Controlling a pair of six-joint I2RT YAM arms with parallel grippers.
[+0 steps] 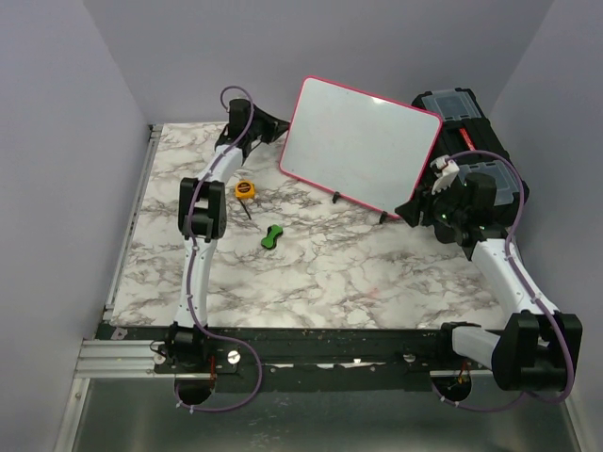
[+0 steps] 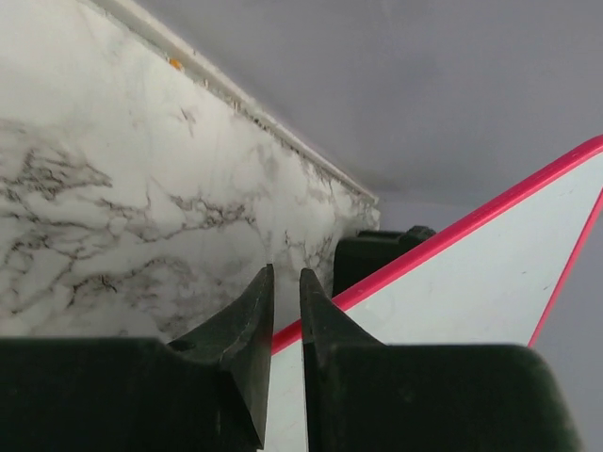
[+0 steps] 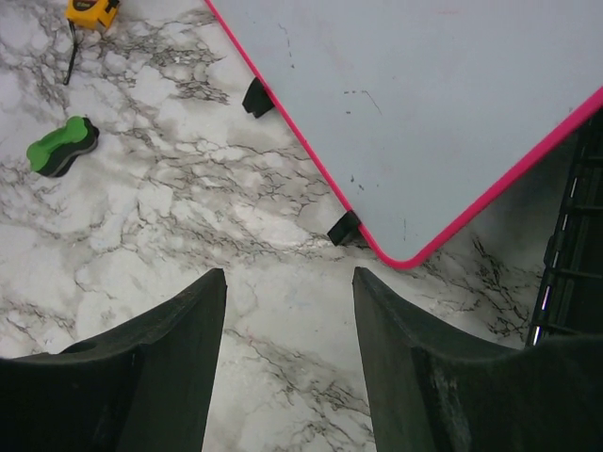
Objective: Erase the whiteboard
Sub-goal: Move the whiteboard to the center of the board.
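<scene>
The whiteboard (image 1: 363, 141) stands tilted at the back of the marble table, its far right side against a black toolbox (image 1: 471, 118). It has a pink-red rim and small black feet, and its face shows only faint specks (image 3: 424, 94). My left gripper (image 1: 275, 123) is at the board's upper left edge. In the left wrist view the left gripper (image 2: 285, 275) has its jaws drawn to a narrow slit, with the rim (image 2: 452, 235) running behind them, not between them. My right gripper (image 1: 426, 202) hovers by the board's lower right corner, and the right gripper (image 3: 290, 275) is open and empty over bare marble.
A green and black eraser (image 1: 272, 235) (image 3: 62, 146) lies on the table left of centre. A yellow tape measure (image 1: 245, 189) (image 3: 91, 11) and a thin black tool (image 1: 247, 209) lie behind it. Grey walls close in the back and both sides.
</scene>
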